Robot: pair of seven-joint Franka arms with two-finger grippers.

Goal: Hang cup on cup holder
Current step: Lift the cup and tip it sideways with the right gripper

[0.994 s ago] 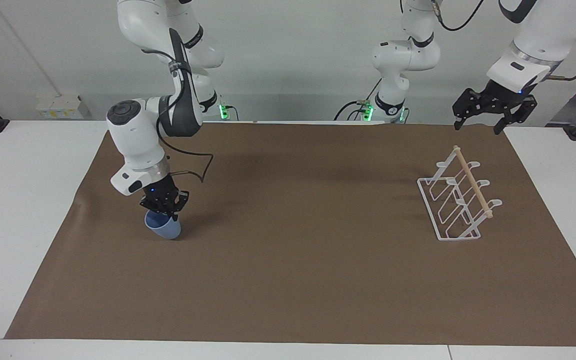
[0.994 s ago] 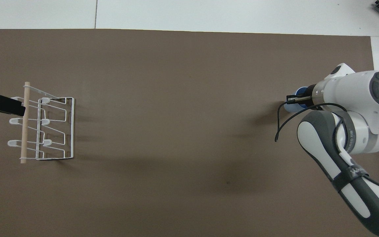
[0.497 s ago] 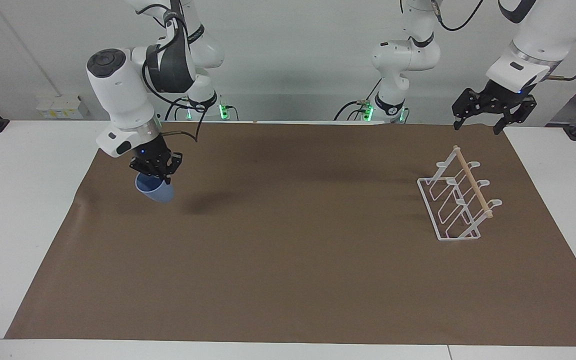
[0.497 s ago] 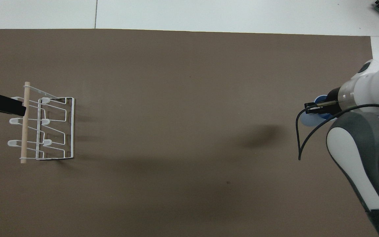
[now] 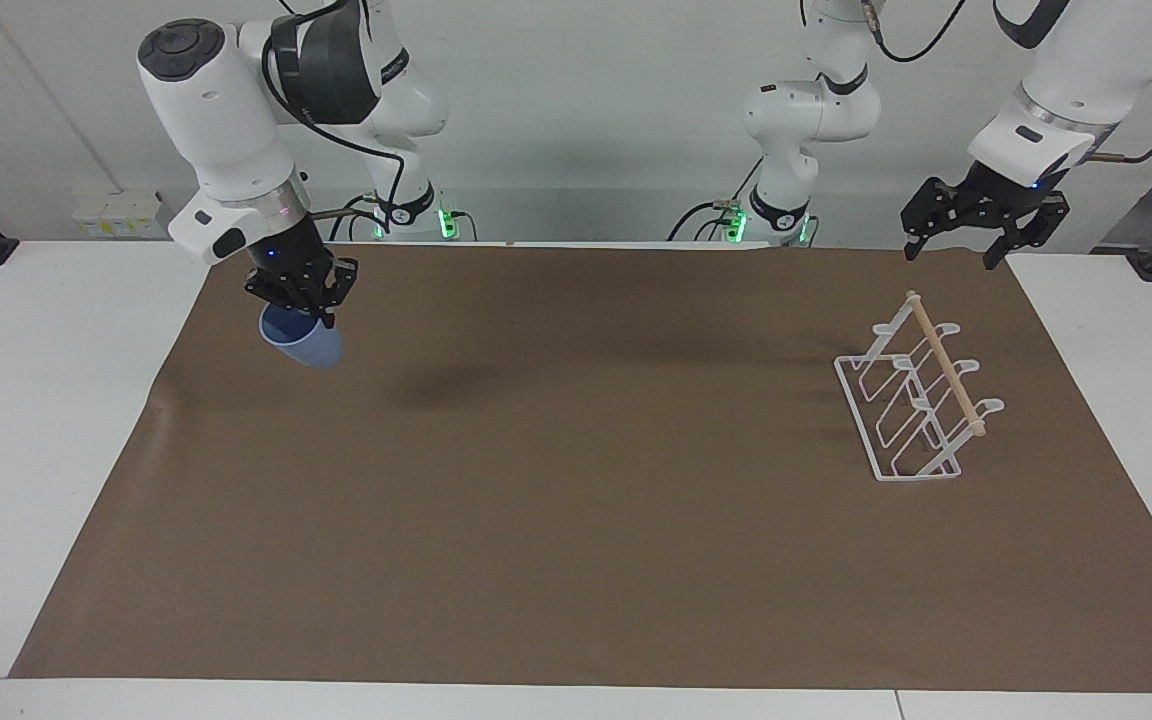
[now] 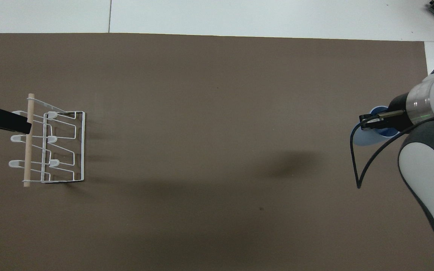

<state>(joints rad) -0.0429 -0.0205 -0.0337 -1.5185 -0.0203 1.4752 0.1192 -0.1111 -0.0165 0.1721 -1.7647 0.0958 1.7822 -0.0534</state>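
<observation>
**A:** Start at the nine o'clock end of the facing view. What's there?

**B:** The right gripper (image 5: 300, 300), up in the air over the brown mat (image 5: 576, 520), at about ten o'clock on the mat. It is clamped on the rim of the cup (image 5: 306, 347). The cup hangs under it, tilted, with its mouth up at the fingers and its base lower down.

**A:** Is the cup touching the mat?

**B:** No. Its shadow lies on the mat well apart from it, toward the middle. From overhead the same cup (image 6: 365, 139) sits at about three o'clock, partly covered by the right gripper (image 6: 368, 122).

**A:** And in the middle?

**B:** Only bare mat on the white table (image 5: 26, 420).

**A:** Then the rack?

**B:** The cup holder (image 5: 911, 405) stands on the mat at about three o'clock in the facing view, toward the left arm's end, well apart from the cup. Its wooden dowel (image 5: 946, 362) runs along the top and the prongs slant below it. No cup hangs on it. Overhead, the cup holder (image 6: 60, 146) is at nine o'clock.

**A:** And the last arm?

**B:** The left gripper (image 5: 956, 248) waits at about two o'clock, raised above the mat's edge near the rack, with its fingers spread apart and holding nothing. Overhead, the left gripper (image 6: 4, 121) overlaps the dowel, but the facing view shows it well clear.
</observation>
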